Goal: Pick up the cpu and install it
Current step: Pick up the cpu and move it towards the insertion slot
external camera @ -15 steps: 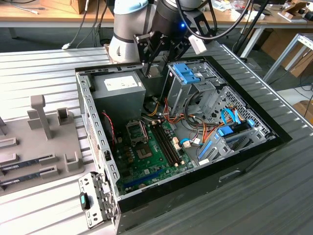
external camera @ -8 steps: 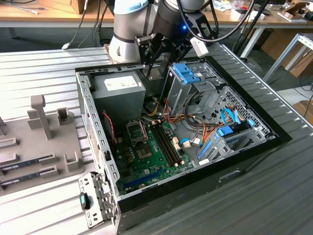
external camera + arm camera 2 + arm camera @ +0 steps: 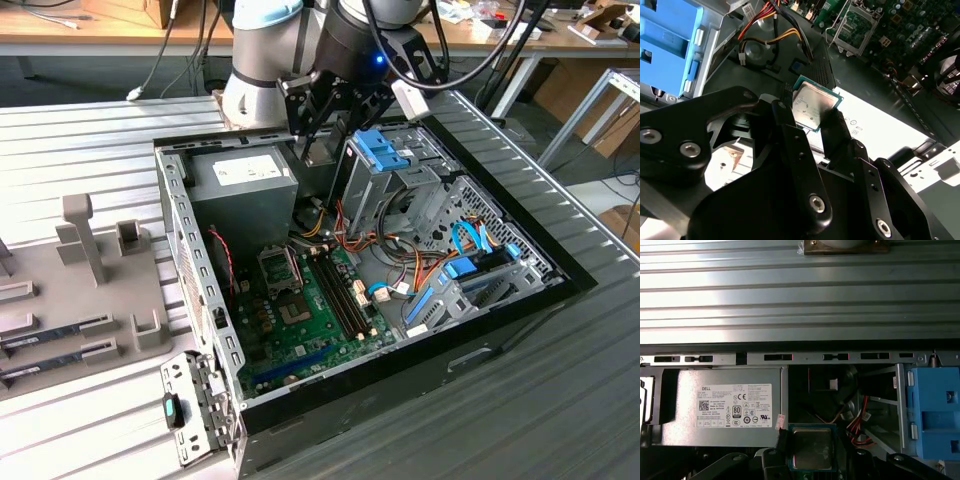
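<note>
Above the back of the open computer case [image 3: 400, 372], the arm's black pincer [image 3: 325, 128] hangs between the grey power supply [image 3: 243, 188] and the blue drive cage [image 3: 383, 150]. The case lies on its side on a ribbed metal bench [image 3: 100, 140].

The pincer [image 3: 810, 119] is clamped on the cpu [image 3: 812, 104], and in the second wrist view its two dark fingers [image 3: 790, 136] press against opposite edges of the chip. The cpu's silver-grey metal top faces both wrist cameras, framed by a thin green border. It is off every surface, touching only the fingers.

In the first wrist view the cpu [image 3: 811, 446] sits just beside the labelled corner of the power supply [image 3: 720, 405], over the dark gap that separates that box from the drive cage [image 3: 935, 410]. Red and yellow cables [image 3: 860, 425] run through this gap.

The green motherboard [image 3: 310, 300] lies on the case floor, and its square socket [image 3: 280, 268] stands with its metal frame around a bare centre. In the second wrist view the socket [image 3: 852, 27] is well apart from the held chip.

On the exterior view's left, a grey fixture tray [image 3: 80, 270] rests on the bench beside the case.
</note>
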Motion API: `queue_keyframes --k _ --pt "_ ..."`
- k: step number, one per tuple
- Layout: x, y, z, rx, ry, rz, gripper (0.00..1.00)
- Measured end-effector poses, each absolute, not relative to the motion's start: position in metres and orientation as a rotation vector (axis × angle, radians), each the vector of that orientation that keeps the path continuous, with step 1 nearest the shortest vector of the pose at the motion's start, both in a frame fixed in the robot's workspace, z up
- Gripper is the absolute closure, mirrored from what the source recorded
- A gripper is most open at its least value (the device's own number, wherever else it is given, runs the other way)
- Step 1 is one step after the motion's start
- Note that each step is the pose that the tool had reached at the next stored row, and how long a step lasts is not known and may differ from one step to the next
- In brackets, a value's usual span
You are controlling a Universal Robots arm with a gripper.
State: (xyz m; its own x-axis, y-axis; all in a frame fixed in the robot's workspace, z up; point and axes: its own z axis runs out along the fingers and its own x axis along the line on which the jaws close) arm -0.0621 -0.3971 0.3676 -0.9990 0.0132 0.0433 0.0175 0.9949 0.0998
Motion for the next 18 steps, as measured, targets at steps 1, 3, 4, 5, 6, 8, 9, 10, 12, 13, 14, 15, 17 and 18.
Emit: queue_keyframes --k 1,3,4,5,6,8,9,10,12,13,14,15,17,18 --pt "-0.0621 -0.3974 0.3675 -0.024 -3.095 -0.155 0.53" --pt "-0.0621 -0.398 0.3674 -0.024 -3.095 -0.155 0.53" --pt "-0.0621 -0.3982 0.3673 -0.024 -3.095 -0.155 0.53" --pt "-0.0621 -0.3987 0.3672 -0.024 -3.095 -0.155 0.53" --pt "-0.0621 -0.399 0.3671 -0.024 -3.095 -0.155 0.53" --pt "-0.0621 -0.3995 0.367 -0.024 -3.095 -0.155 0.53" --pt "-0.0621 -0.4 0.3669 -0.024 -3.095 -0.155 0.53" --pt "-0.0621 -0.4004 0.3668 -0.024 -3.095 -0.155 0.53" --pt "-0.0621 -0.4011 0.3667 -0.024 -3.095 -0.154 0.53" --pt "-0.0621 -0.4014 0.3666 -0.024 -3.095 -0.154 0.53" --pt "-0.0621 -0.402 0.3665 -0.024 -3.095 -0.154 0.53" --pt "-0.0621 -0.4024 0.3664 -0.024 -3.095 -0.154 0.53" --pt "-0.0621 -0.4032 0.3663 -0.024 -3.095 -0.154 0.53" --pt "-0.0621 -0.4035 0.3663 -0.024 -3.095 -0.154 0.53"
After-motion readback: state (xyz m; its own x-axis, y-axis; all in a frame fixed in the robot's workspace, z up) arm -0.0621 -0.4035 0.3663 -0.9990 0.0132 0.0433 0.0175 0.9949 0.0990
